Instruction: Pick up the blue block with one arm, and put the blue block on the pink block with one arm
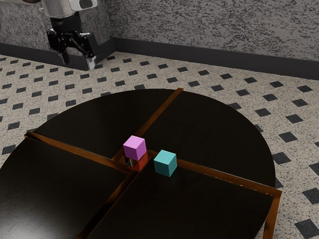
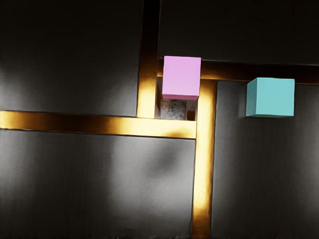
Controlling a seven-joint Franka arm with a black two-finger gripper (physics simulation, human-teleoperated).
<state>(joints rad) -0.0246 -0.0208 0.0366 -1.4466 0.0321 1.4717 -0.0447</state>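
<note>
Above the table (image 1: 209, 134), arm (image 1: 62, 7) cropped, pincer (image 1: 78, 62) spread

My arm (image 1: 60, 7) comes in from the exterior view's upper left. At its end my black gripper (image 1: 78, 59) hangs high up in the air and points down. Its two fingers (image 1: 89, 56) are spread wide apart.

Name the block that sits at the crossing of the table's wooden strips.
The pink block, at the centre crossing; the blue block stands apart from it, toward the exterior view's right.
</note>
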